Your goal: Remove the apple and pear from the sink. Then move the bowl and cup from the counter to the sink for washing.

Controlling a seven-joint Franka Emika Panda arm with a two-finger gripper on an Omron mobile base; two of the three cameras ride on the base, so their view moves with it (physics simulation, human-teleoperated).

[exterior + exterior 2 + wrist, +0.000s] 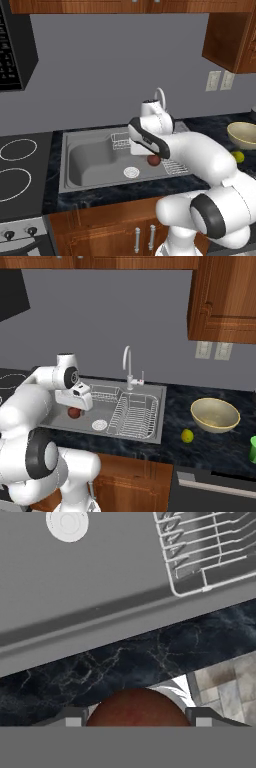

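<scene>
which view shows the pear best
The right base view: the pear lies whole and unblocked on the counter, in front of the bowl. In the left base view the pear is partly hidden behind the robot's arm.

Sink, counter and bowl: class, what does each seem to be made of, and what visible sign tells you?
Sink: probably brushed metal; even grey with a soft sheen.
Counter: looks like polished stone; black with pale marbled veins.
Bowl: possibly glazed ceramic; smooth pale yellow wall, darker inside. The render leaves this one open.

Grey wall (110, 70); brown wooden cabinets (225, 301)
</scene>
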